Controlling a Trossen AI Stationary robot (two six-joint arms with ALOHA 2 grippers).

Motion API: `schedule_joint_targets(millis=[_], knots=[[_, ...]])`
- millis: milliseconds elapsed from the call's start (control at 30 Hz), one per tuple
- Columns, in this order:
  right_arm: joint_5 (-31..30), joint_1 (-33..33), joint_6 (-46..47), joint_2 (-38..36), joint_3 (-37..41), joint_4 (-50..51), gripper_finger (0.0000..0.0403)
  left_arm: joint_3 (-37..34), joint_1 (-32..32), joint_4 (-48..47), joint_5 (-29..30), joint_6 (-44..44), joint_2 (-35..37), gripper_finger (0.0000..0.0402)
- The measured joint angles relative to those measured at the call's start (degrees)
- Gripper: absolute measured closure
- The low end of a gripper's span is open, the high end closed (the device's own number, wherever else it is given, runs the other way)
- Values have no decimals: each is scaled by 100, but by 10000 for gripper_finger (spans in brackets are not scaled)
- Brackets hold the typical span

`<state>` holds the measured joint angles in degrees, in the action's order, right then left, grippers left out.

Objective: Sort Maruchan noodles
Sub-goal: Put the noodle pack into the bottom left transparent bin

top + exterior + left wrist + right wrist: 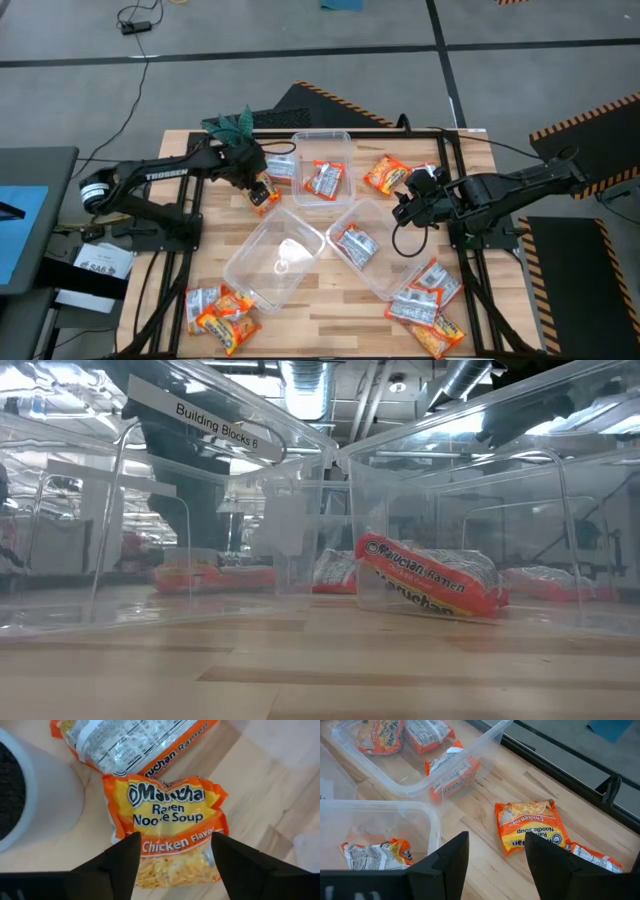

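An orange Maruchan chicken packet (170, 820) lies flat on the wooden table beside the plant's white pot (35, 795). My left gripper (175, 840) hovers open over it, pointing steeply down, with one finger on each side of the packet's near half; in the high view the left gripper (262, 190) is at the table's far left. A silvery packet (130, 740) lies just beyond. My right gripper (496, 840) stands open in the air right of centre, where the high view also shows the right gripper (405, 210), over the table near another orange packet (530, 825).
Three clear tubs stand mid-table: a far tub (322, 150) holding a packet, a right tub (375, 265) holding a silvery packet (355, 243), and a left tub (262, 270). Several loose packets lie near left (220, 312), near right (430, 305) and far right (387, 173).
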<state>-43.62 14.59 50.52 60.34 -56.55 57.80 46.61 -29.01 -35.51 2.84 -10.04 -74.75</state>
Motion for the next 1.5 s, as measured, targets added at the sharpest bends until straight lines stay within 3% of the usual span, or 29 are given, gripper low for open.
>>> schedule_joint_targets(millis=[667, 767, 933, 1000, 1167, 1500], knots=[[2, 0, 0, 0, 0, 2, 189, 20, 52, 523, 88, 103, -1343, 179], [2, 0, 0, 0, 0, 2, 189, 20, 131, 512, 208, 159, -1340, 224], [2, 0, 0, 1, 0, 1, 189, 24, 212, 243, 312, 367, -1324, 373], [2, 0, 0, 1, 0, 1, 189, 26, 239, 181, 320, 380, -1311, 389], [4, 0, 0, 2, 0, 0, 189, -9, 367, -37, 131, 384, -972, 401], [4, -1, 2, 2, 0, -11, 189, -11, 865, -371, 86, -12, 644, 401]])
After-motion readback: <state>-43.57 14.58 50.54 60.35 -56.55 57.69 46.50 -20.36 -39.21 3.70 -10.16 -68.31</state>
